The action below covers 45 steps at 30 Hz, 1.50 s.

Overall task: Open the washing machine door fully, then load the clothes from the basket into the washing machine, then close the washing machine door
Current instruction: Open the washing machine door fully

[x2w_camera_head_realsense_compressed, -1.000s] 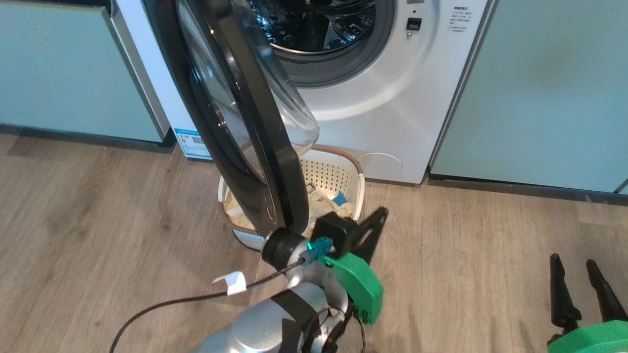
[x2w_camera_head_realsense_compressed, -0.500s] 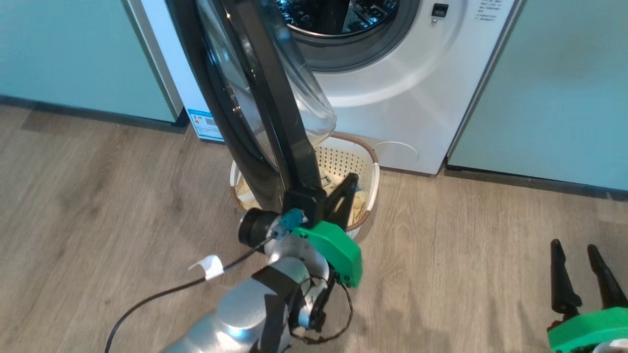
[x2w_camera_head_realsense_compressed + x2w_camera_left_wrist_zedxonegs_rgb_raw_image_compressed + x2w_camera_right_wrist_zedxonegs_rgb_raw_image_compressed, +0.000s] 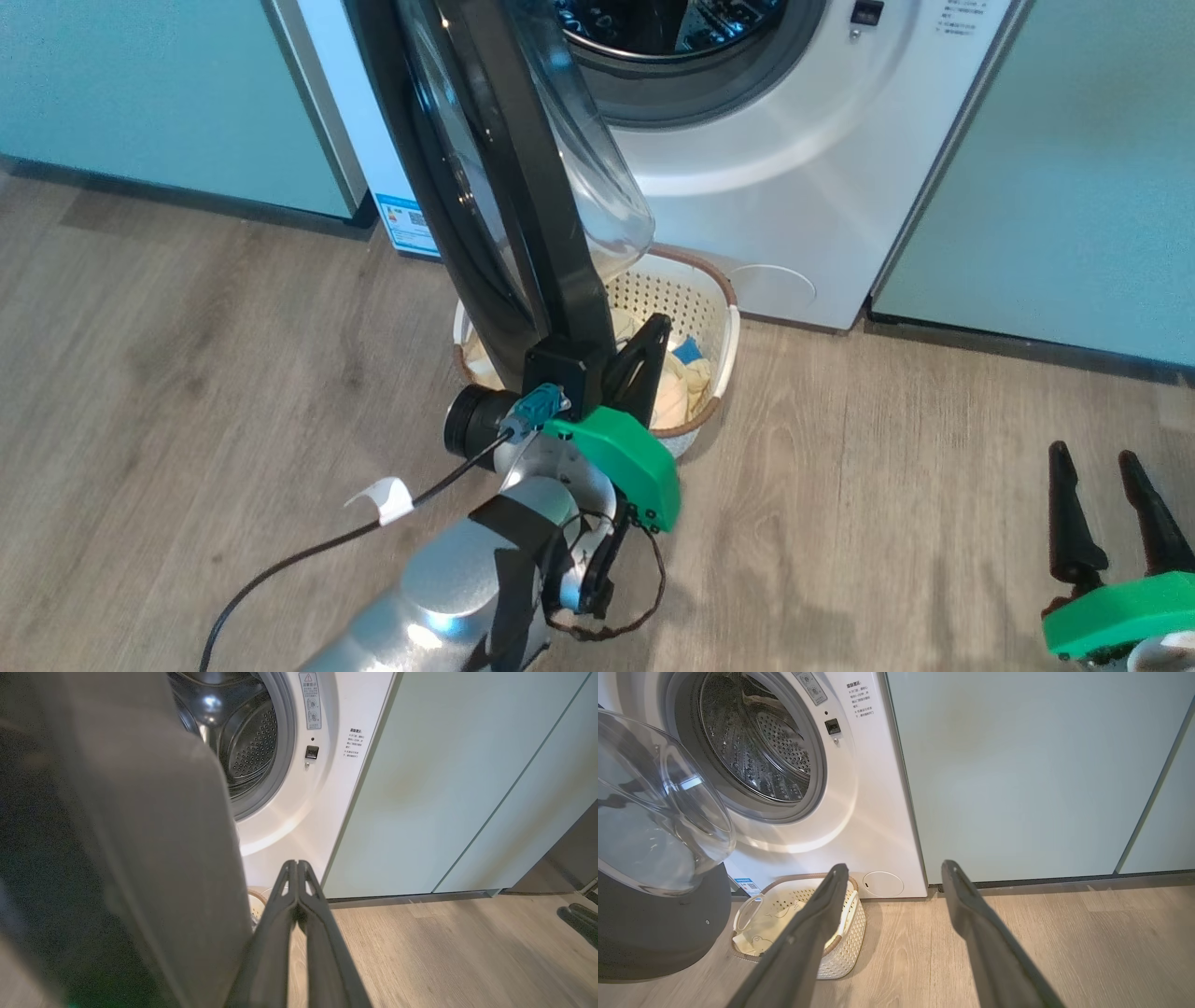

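The washing machine stands with its drum exposed. The washing machine door hangs open, seen edge-on, its glass bowl bulging to the right. Below it on the floor sits the basket with the pale yellow clothes inside. My left gripper is shut and empty, just right of the door's lower rim and above the basket; whether it touches the rim I cannot tell. Its closed fingertips point at the machine's front, with the door a dark blur close on their left. My right gripper is open and empty over the floor at the lower right.
Pale teal cabinets flank the machine on both sides. Wooden floor stretches between the basket and my right gripper. A black cable with a white tag trails from my left arm.
The head camera has shifted, moving the whole picture right and up. My left gripper has drawn in closer to the door's lower rim, over the basket. The right gripper has moved a little.
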Motion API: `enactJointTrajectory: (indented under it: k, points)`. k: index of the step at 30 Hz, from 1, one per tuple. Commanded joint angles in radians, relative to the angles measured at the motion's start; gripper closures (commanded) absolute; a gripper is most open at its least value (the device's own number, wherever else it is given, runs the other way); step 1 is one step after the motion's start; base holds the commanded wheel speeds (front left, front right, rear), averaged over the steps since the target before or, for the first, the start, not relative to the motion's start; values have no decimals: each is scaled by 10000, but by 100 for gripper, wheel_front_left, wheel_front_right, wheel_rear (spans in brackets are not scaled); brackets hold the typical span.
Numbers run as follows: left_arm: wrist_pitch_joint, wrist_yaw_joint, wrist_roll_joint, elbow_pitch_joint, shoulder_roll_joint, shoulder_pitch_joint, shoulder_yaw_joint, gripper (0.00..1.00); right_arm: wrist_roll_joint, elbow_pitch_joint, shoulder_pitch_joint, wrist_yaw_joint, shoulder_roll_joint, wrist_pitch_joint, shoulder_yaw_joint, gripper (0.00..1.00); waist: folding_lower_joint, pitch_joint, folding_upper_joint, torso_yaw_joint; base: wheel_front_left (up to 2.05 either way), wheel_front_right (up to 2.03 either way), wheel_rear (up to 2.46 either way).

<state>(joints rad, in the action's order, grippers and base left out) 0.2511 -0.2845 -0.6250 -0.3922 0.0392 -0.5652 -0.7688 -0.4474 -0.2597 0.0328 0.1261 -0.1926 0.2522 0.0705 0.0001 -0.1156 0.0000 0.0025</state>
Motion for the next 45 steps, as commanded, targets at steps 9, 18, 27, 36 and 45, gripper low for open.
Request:
enactJointTrajectory:
  k: [9, 18, 27, 36, 45]
  points:
    - [106, -85, 46, 210, 110, -60, 406, 100, 70, 222, 106, 46, -286, 95, 173, 0, -1, 409, 0, 340, 0, 0, 0]
    - [107, 3, 150, -141, 110, 133, 760, 100, 19, 211, -93, 46, -266, 95, 220, 0, -1, 653, 0, 709, 0, 0, 0]
    - [107, 209, 256, -466, 110, 373, 958, 100, 4, 224, -259, 46, -228, 95, 173, 0, -1, 807, 0, 1114, 0, 0, 0]
    - [107, 468, 603, -812, 110, 724, 1560, 100, -15, 173, -346, 46, -140, 95, 188, 0, -1, 972, 0, 1570, 0, 0, 0]
    - [107, 663, 986, -761, 110, 909, 2393, 100, -26, 189, -402, 46, -65, 95, 141, 0, -1, 1039, 0, 2043, 0, 0, 0]
